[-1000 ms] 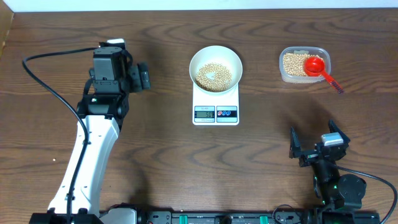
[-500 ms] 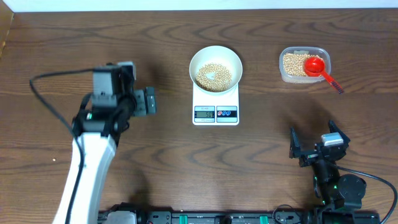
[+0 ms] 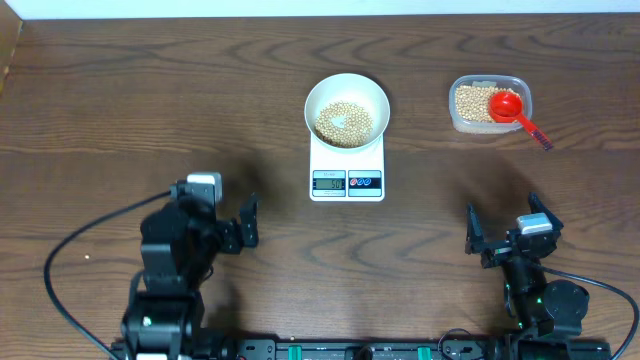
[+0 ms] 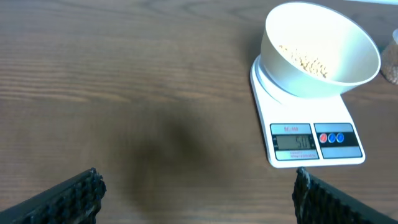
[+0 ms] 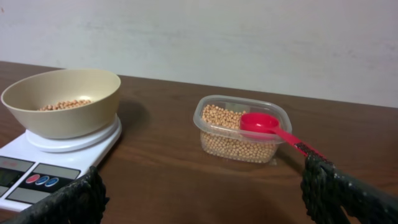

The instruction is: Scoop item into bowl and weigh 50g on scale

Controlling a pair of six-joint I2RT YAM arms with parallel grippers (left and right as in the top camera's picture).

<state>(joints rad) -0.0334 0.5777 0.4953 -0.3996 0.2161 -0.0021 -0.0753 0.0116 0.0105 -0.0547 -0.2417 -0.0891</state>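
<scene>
Now bowl [image 3: 346,92] on scale [image 3: 347,165] holds beans [image 3: 344,121]; tub [image 3: 489,125] holds beans plus red scoop [image 3: 508,106]; left tool [image 4: 198,186], pulled back toward its base, and right tool [image 5: 202,186] both wide open, empty

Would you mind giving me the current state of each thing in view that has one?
bowl: on the scale, partly filled with beans.
scale: switched on, digits showing.
tub: lidless, holding beans and the scoop.
scoop: resting in the tub, handle over the rim.
left gripper: open, empty.
right gripper: open, empty.
</scene>
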